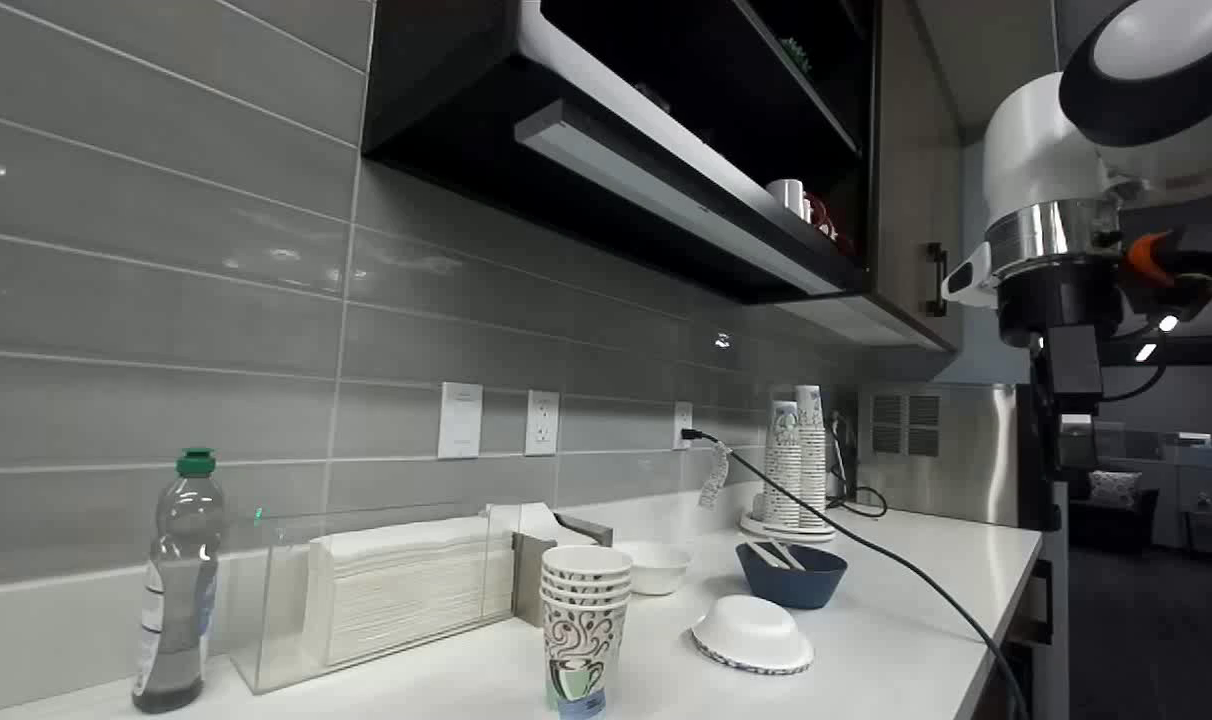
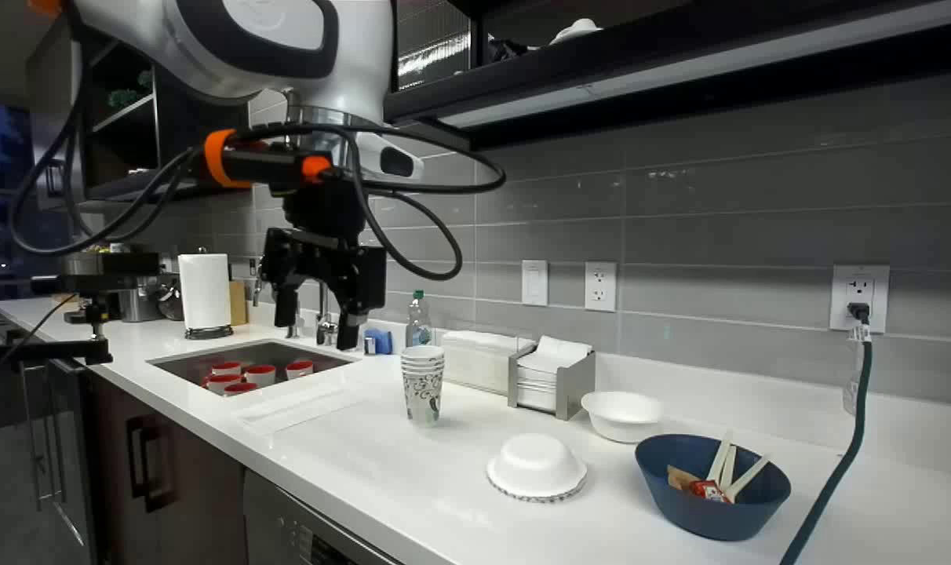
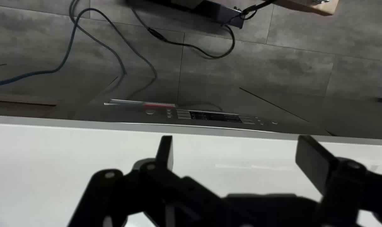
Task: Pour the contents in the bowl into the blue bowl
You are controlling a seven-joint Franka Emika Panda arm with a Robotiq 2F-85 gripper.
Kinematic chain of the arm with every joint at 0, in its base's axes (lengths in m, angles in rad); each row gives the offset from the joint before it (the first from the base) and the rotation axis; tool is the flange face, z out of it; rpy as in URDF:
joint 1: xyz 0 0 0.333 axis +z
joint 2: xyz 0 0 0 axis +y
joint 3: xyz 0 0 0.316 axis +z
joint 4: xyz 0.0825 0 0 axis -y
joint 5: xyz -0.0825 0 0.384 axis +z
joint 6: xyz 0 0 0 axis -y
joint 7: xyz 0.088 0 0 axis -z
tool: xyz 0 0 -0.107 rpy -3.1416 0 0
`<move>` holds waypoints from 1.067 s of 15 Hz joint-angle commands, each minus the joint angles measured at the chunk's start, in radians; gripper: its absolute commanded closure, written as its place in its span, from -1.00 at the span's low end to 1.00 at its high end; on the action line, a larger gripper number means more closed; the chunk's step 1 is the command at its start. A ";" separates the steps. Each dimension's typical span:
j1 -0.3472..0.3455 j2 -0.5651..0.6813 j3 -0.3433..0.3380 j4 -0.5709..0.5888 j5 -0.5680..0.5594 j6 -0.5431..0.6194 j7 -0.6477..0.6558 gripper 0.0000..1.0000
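In an exterior view, a round cream-white bowl sits upright near, not touching, a round dark-blue bowl. The step seems to be reaching for it: descend straight, pinch its rim, lift level (contents hidden).

In an exterior view: one of each bowl, three flat pale sticks, five red-and-white cups.

In the wrist view, the black two-fingered gripper stands wide, holding nothing.

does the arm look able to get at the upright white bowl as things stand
Probably yes: the claw is open and nothing covers the white bowl, though the napkin holder close beside it may crowd one side.
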 commanded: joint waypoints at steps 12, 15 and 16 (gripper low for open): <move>0.012 0.462 -0.175 0.292 0.039 0.338 -0.033 -1.00; 0.039 0.645 -0.213 0.446 0.061 0.301 -0.061 -1.00; 0.045 0.706 -0.218 0.499 0.076 0.285 -0.068 -1.00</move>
